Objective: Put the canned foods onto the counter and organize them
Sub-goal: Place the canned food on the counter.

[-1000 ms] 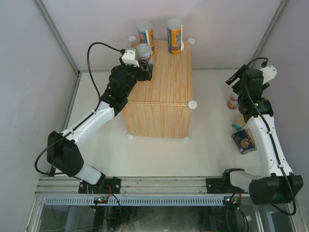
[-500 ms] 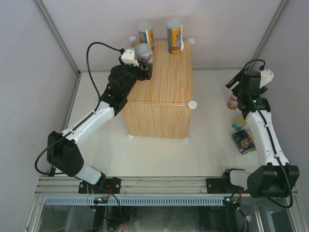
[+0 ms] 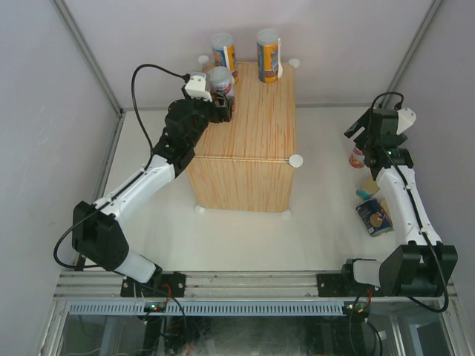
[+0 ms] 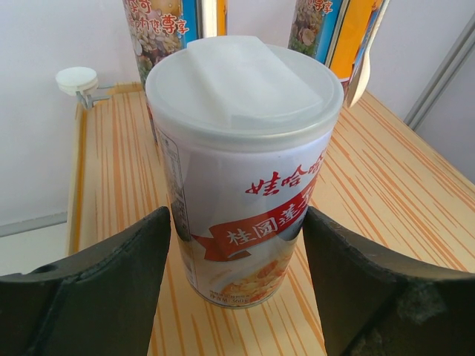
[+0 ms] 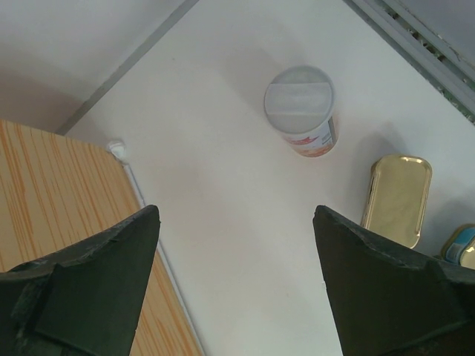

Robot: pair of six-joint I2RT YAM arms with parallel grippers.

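The wood-grain counter [image 3: 249,148] stands mid-table. Two tall blue-orange cylinders [image 3: 224,52] [image 3: 268,53] stand at its far edge. My left gripper [image 3: 221,98] is shut on a short white-red can [image 4: 241,163], which stands upright on the counter top just in front of the cylinders. My right gripper [image 3: 356,127] is open and empty above the table, right of the counter. A second white-red can [image 5: 300,111] stands on the table ahead of it. A flat gold tin [image 5: 395,199] lies beside that can. A dark can [image 3: 375,217] lies by the right arm.
White knobs mark the counter's corners [image 3: 295,160] [image 4: 76,78]. A blue tin edge [image 5: 460,245] shows beside the gold tin. The enclosure's walls and metal frame [image 3: 415,52] stand close behind the right gripper. The counter's right edge [image 5: 59,200] is left of the right gripper.
My right gripper has moved a little down, nearer the white-red can on the table. The left arm and its can have stayed put.
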